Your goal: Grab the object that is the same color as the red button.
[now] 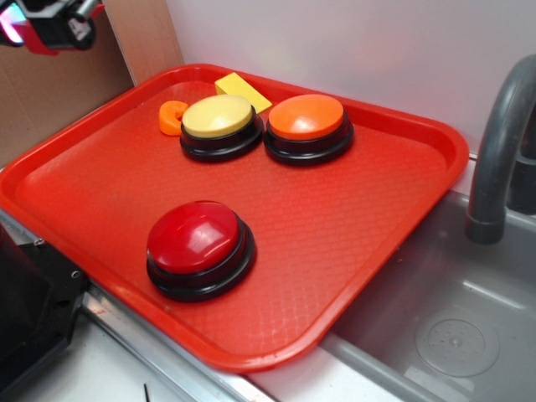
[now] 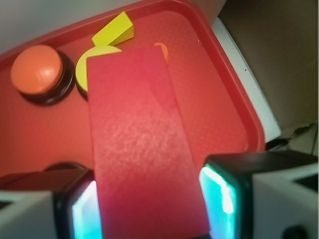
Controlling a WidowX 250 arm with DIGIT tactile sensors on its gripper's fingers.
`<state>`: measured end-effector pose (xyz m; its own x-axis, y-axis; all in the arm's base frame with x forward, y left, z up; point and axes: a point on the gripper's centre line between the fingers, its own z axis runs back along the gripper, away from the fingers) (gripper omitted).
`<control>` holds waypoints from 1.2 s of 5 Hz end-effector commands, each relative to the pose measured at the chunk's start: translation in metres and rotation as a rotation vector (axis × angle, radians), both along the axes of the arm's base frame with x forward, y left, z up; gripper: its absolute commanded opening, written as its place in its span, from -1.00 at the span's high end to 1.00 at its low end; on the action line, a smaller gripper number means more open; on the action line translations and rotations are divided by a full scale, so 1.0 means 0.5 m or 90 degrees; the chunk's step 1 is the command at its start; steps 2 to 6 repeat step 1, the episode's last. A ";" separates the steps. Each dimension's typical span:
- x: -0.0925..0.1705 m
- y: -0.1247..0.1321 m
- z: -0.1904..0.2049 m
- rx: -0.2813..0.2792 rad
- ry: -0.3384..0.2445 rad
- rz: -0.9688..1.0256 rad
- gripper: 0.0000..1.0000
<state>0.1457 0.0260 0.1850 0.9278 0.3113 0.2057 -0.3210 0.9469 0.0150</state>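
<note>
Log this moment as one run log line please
phase: block grasped | gripper: shut on red block, raised above the tray | red button: on tray, untouched | yellow, orange buttons: at tray's far edge

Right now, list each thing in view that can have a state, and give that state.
Tool: shut on the red block, raised above the tray.
Red block: held between the fingers, off the tray.
Red button: upright on the tray, untouched.
Yellow button: upright at the back.
Orange button: upright beside the yellow button.
Yellow flat block: lying behind the buttons.
Orange piece: lying left of the yellow button.
Tray: flat beside the sink.
</note>
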 end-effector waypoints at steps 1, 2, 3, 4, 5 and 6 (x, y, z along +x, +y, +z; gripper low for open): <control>-0.001 0.033 0.004 0.003 0.009 -0.007 1.00; -0.001 0.033 0.004 0.003 0.009 -0.007 1.00; -0.001 0.033 0.004 0.003 0.009 -0.007 1.00; -0.001 0.033 0.004 0.003 0.009 -0.007 1.00; -0.001 0.033 0.004 0.003 0.009 -0.007 1.00; -0.001 0.033 0.004 0.003 0.009 -0.007 1.00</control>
